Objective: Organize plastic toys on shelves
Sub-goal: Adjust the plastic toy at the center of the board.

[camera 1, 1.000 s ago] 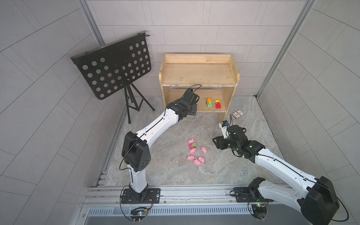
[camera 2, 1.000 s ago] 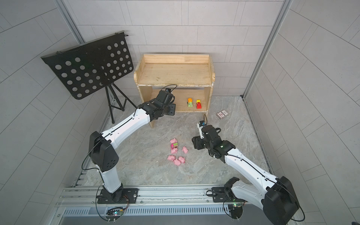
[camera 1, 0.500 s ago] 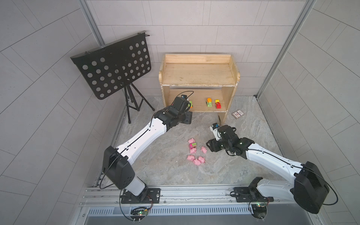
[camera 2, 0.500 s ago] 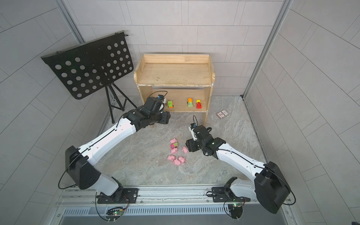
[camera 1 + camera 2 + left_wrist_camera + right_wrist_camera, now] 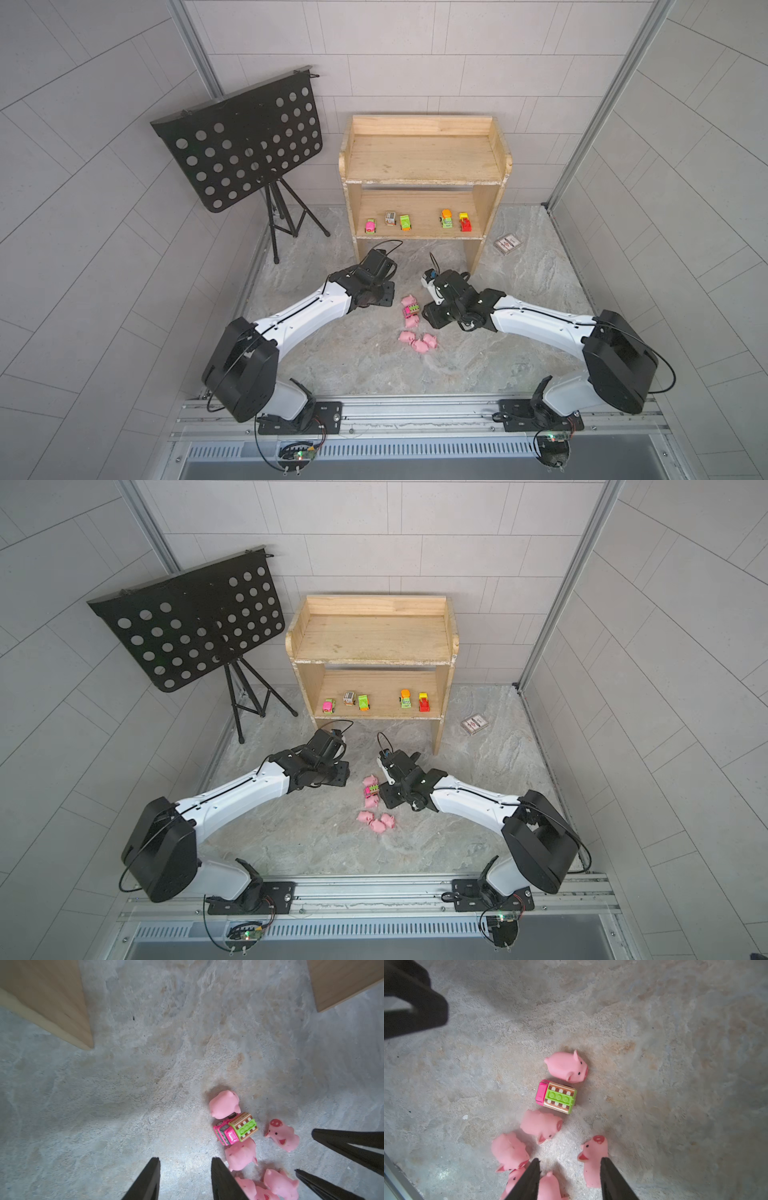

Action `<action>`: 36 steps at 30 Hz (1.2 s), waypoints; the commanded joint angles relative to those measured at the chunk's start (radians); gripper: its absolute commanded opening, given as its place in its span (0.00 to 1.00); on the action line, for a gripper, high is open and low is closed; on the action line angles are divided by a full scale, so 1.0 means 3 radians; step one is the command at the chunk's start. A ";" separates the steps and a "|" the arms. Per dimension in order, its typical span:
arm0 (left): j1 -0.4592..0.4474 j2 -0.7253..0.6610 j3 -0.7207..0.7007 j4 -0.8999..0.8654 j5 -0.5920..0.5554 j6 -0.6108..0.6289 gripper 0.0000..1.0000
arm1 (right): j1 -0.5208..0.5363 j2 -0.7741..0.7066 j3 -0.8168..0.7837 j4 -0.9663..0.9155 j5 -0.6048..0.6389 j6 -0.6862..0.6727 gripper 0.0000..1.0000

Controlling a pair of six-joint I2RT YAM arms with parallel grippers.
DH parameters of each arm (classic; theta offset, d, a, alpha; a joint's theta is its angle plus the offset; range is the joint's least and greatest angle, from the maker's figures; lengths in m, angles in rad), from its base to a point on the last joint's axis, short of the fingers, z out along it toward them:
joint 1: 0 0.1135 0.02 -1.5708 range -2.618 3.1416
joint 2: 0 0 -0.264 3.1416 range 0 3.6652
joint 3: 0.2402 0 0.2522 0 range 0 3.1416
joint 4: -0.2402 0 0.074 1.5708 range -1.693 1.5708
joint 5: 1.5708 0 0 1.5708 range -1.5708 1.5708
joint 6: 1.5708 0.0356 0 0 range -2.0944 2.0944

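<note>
I find left end effector (image 5: pixel 185 1159) parted, empty, beside pigs (image 5: pixel 241 1155); right end effector (image 5: pixel 570 1159) parted over them, likely for next pick. One truck (image 5: pixel 556 1097) among pigs on surface (image 5: pixel 332 365); five cars (image 5: pixel 406 222) sorted on lower shelf (image 5: pixel 424 208).

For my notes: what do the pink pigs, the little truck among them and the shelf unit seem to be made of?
Pigs: likely soft rubber or vinyl; smooth, dull sheen, rounded moulded bodies. Truck: probably hard plastic; crisp studs, glossy pink cab. Shelf unit: bare pale wood; grain visible, rough front edge.
</note>
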 commanded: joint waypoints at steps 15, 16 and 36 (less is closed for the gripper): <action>-0.0016 0.0672 -0.0206 0.0844 0.0293 -0.0408 0.46 | 0.0125 0.0596 0.0307 0.0023 0.0536 0.0311 0.34; -0.0023 0.0701 -0.0210 0.0860 0.0305 -0.0426 0.46 | 0.0126 0.0619 0.0319 0.0026 0.0537 0.0315 0.34; -0.0067 0.0612 -0.0562 0.0939 0.0250 -0.0599 0.43 | 0.0167 0.0974 0.0583 0.0103 0.0329 0.0312 0.32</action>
